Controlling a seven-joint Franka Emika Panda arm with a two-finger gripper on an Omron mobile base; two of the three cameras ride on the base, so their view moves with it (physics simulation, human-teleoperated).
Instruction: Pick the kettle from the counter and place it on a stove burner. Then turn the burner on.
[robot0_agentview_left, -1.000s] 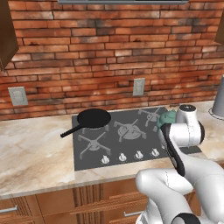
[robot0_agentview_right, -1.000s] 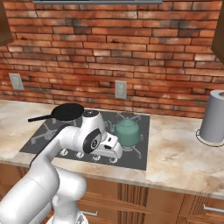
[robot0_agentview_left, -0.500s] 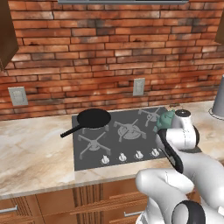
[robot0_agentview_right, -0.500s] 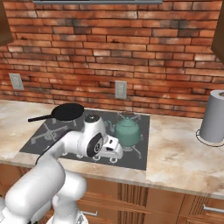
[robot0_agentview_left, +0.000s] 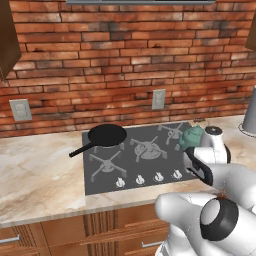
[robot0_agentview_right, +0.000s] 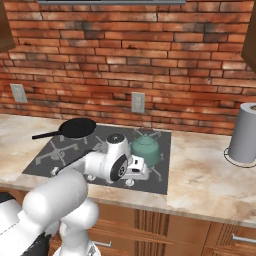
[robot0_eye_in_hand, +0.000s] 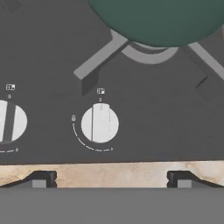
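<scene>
Kettle (robot0_agentview_right: 146, 149) stands on the right-hand stove burner (robot0_eye_in_hand: 103, 54) of the cooktop (robot0_agentview_right: 57, 142), off the counter (robot0_agentview_right: 210, 182); in the hand view its green underside sits over the grate's round centre, so the placing step is judged complete. Gripper (robot0_eye_in_hand: 107, 178) has come down and forward over the last second: earlier the hand sat higher, beside the kettle, and now it hangs low over the front edge of the cooktop, looking straight down at the row of knobs. Fingers (robot0_eye_in_hand: 41, 178) stand wide apart and hold nothing, their tips showing over the counter edge on either side of a white knob (robot0_eye_in_hand: 100, 123). That knob lies directly in front of the kettle's burner and is judged the one that governs it; its pointer reads upright, which appears to be the off mark. A second knob (robot0_eye_in_hand: 9, 121) sits just beside it to the left. Frying pan (robot0_agentview_left: 106, 135) rests on the far left burner, well apart. Remaining work: descend, close on the knob, turn it.
</scene>
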